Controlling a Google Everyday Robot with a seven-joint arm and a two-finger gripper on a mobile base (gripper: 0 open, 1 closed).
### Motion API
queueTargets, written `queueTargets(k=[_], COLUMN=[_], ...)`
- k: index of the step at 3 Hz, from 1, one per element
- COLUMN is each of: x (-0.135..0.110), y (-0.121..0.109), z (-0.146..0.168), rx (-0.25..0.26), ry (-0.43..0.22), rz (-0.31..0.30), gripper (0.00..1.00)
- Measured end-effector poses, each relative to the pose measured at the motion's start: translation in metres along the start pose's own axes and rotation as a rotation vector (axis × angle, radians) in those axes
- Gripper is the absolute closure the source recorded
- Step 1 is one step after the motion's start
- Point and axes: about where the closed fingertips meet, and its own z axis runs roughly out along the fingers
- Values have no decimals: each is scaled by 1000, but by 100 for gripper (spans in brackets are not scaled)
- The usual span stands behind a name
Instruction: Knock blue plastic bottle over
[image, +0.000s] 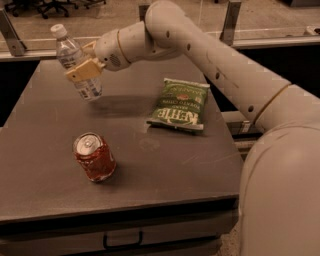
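Note:
The blue plastic bottle (69, 51) is clear and ribbed, with a white cap and a white-and-bluish label. It is at the back left of the grey table (170, 170) and leans steeply, its cap tipped up and to the left and its base near the tabletop. My gripper (82, 71) is against the bottle's middle, reaching in from the right on the white arm (200, 45). The tan gripper tip lies across the bottle's front.
A red soda can (94, 157) stands at the front left of the table. A green chip bag (180, 104) lies flat right of centre. A metal rail and posts (10, 35) run behind the table. A drawer handle (122, 240) sits below the front edge.

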Motion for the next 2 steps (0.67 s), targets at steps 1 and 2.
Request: queueTargets(k=[1,2], x=[-16,-6], y=[-2,-3], z=[-24,-44], rx=[-1,-15], ry=[216,468], rz=[-114,-205], gripper=[100,100])
